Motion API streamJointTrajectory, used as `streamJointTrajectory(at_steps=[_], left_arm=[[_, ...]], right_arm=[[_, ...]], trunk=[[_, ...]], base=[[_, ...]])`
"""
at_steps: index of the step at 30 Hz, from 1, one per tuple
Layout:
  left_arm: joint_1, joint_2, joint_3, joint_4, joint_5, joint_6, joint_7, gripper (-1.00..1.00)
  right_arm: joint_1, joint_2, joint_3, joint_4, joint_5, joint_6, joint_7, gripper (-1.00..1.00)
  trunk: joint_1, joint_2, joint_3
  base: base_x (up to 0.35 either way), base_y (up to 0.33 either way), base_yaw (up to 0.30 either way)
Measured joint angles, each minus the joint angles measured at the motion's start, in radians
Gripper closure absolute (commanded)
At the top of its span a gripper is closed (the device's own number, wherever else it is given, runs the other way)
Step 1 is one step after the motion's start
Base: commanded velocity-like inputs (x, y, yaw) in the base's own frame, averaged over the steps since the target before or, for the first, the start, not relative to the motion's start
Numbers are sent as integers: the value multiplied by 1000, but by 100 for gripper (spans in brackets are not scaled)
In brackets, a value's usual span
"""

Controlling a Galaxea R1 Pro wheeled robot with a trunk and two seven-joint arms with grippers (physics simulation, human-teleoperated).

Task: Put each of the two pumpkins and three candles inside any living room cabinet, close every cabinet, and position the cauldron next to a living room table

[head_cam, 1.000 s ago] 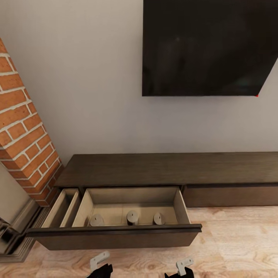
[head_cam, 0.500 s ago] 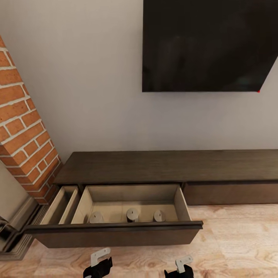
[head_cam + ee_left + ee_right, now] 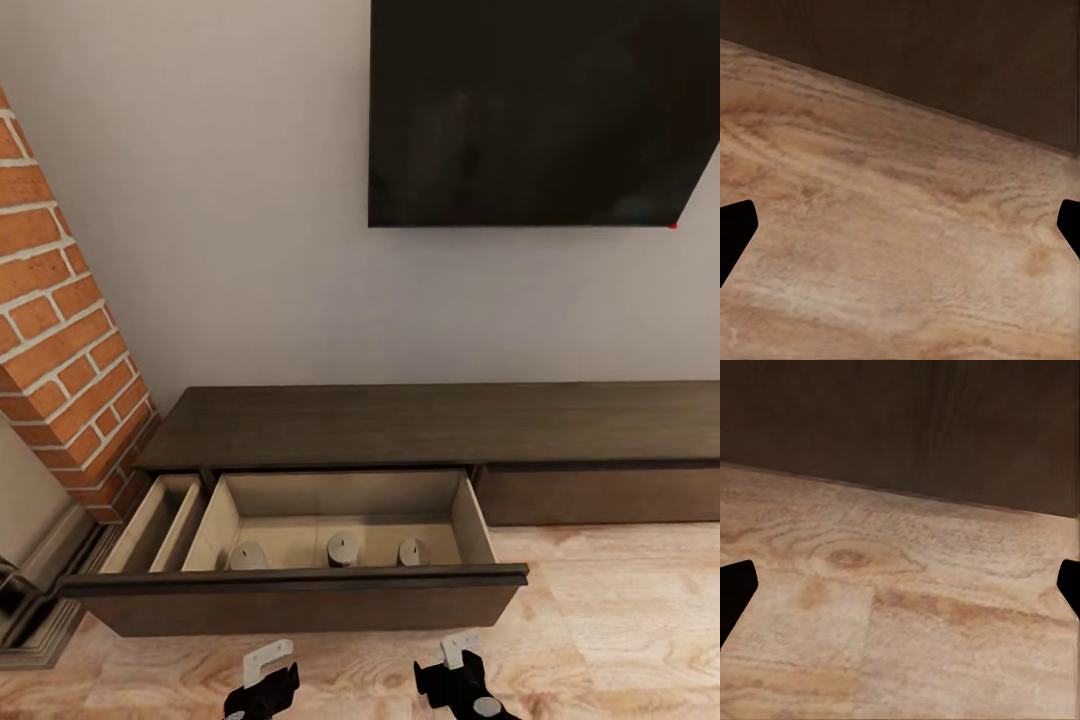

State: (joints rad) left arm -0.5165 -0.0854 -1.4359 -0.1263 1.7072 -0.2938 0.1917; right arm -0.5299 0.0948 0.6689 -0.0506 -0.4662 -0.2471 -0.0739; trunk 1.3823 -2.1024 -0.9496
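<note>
In the head view, the long, low dark brown wood-grain cabinet (image 3: 440, 425) stands against the pale wall, under a black wall-mounted TV (image 3: 540, 110) and beside a red brick fireplace (image 3: 60, 330). Its wide left drawer (image 3: 300, 600) is pulled out over the light wood plank floor (image 3: 620, 620). Three short grey-beige candles (image 3: 342, 548) stand upright in a row inside it, near the front. The left gripper (image 3: 262, 690) and right gripper (image 3: 458, 680) hover low before the drawer front.

In the left wrist view, both fingertips (image 3: 733, 232) sit wide apart, holding nothing, above floor planks.

In the right wrist view, the fingertips (image 3: 735, 589) are likewise spread and empty.
</note>
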Motion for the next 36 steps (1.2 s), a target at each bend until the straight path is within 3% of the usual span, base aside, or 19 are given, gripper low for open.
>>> streamJointTrajectory(at_steps=[15,31,34,36], left_arm=[[-48,3,-2,-3,-2,-1,-1,-100],[-76,4,-3,1,-1,-2,-3,-100],[-102,4,-29,1,-3,-1,-3,-100],[-121,3,-99,2,-3,1,-2,-100]], right_arm=[[-54,9,0,-3,2,8,-1,-100],[-59,2,-13,-7,-8,8,0,-100],[-59,1,-42,-6,-9,8,0,-100],[-59,0,-71,-6,-9,8,0,-100]], trunk=[[0,0,0],[0,0,0],[0,0,0],[0,0,0]], base=[[0,0,0],[0,0,0],[0,0,0],[0,0,0]])
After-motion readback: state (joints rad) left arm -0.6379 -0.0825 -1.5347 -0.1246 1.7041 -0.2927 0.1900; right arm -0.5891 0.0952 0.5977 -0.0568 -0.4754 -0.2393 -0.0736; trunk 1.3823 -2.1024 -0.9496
